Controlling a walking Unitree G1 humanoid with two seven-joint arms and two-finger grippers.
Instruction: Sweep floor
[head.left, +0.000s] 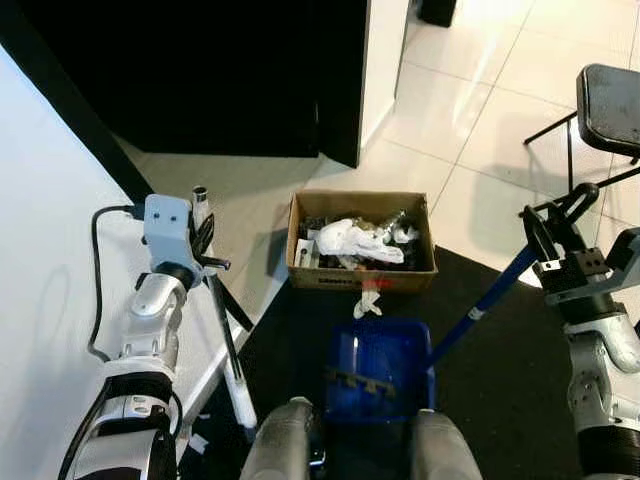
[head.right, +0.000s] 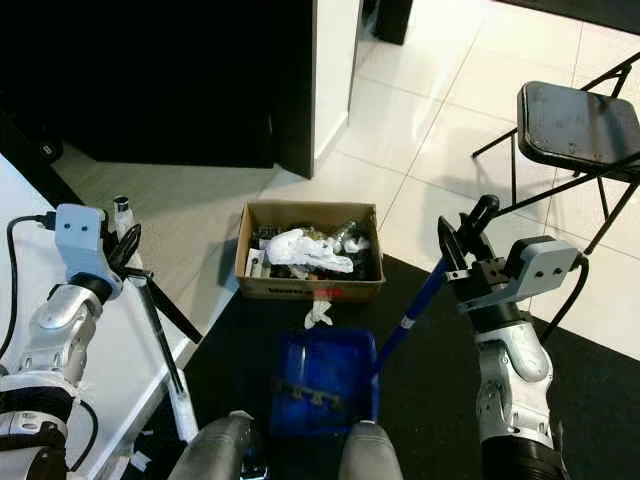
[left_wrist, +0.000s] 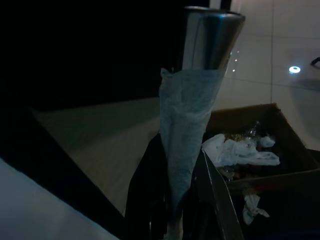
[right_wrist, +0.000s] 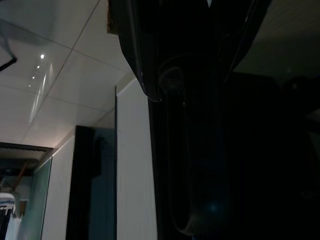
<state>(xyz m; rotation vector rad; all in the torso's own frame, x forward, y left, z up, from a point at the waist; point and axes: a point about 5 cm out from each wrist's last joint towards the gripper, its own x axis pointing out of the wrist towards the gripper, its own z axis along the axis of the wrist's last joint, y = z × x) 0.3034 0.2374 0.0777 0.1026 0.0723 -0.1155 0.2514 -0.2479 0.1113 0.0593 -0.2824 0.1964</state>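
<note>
My left gripper (head.left: 206, 243) is shut on the upright broom pole (head.left: 226, 335), just below its silver top; in the left wrist view the pole (left_wrist: 192, 110) is wrapped in pale paper between the black fingers (left_wrist: 145, 200). On the other side, my right gripper (head.left: 553, 228) is shut on the black grip of the dustpan's blue handle (head.left: 492, 297). The blue dustpan (head.left: 378, 372) rests on the dark floor in front of my knees. A crumpled white scrap (head.left: 368, 303) lies between the dustpan and a cardboard box (head.left: 362, 270) full of rubbish.
A white wall (head.left: 50, 270) runs close along my left, with a black cable (head.left: 95, 300) hanging from the left arm. A dark folding chair (head.left: 610, 105) stands on the pale tiles at the right. Behind the box lies a black doorway (head.left: 220, 70).
</note>
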